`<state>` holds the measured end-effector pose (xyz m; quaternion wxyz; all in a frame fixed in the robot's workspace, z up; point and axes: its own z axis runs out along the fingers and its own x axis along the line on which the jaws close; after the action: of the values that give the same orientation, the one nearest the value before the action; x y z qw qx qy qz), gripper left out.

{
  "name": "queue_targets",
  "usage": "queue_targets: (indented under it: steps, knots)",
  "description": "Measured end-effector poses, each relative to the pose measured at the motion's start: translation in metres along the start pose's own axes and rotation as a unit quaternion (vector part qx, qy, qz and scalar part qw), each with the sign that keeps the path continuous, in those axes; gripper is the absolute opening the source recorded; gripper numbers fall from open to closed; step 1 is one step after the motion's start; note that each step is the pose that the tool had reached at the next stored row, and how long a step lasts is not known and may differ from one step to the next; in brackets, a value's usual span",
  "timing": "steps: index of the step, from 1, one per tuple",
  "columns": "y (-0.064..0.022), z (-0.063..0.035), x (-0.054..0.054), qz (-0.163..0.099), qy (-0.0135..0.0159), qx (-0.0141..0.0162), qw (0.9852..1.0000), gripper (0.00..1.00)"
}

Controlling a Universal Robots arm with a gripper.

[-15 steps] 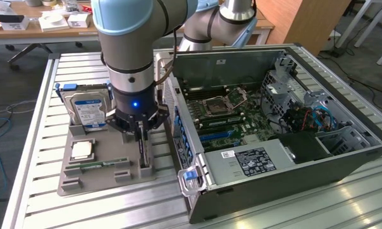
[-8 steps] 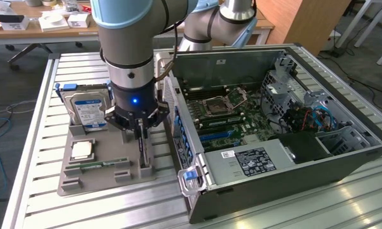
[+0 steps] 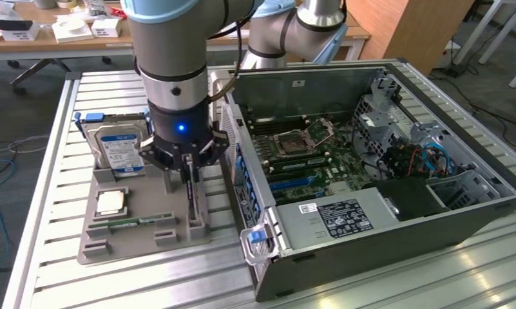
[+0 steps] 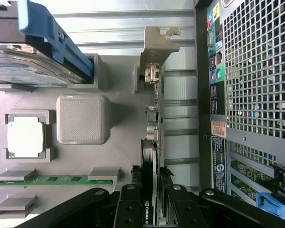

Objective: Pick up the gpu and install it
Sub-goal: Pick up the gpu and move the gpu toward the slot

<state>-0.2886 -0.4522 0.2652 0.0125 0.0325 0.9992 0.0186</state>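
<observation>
Lab: robot arm [image 3: 176, 64], open PC [image 3: 395, 238]

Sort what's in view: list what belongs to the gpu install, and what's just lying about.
In the job: gpu, standing on edge in the gray holder; claw around it; open computer case with its motherboard.
Lying about: hard drive, CPU, RAM stick, all in the same holder.

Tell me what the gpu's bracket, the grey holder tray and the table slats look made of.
Gpu bracket: bare metal, likely steel; dull silver look, folded tab. Holder tray: probably 3D-printed plastic; matte grey, fine layered lines. Table slats: likely aluminium; pale, brushed, reflective ribs.
</observation>
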Motion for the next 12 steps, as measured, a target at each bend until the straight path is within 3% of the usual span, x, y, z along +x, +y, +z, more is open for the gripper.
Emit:
queue_targets:
  steps: [12]
  knots:
    - [0.0016, -0.0411, -0.001, 0.0, 0.0, 0.0003, 1.0, 0.25]
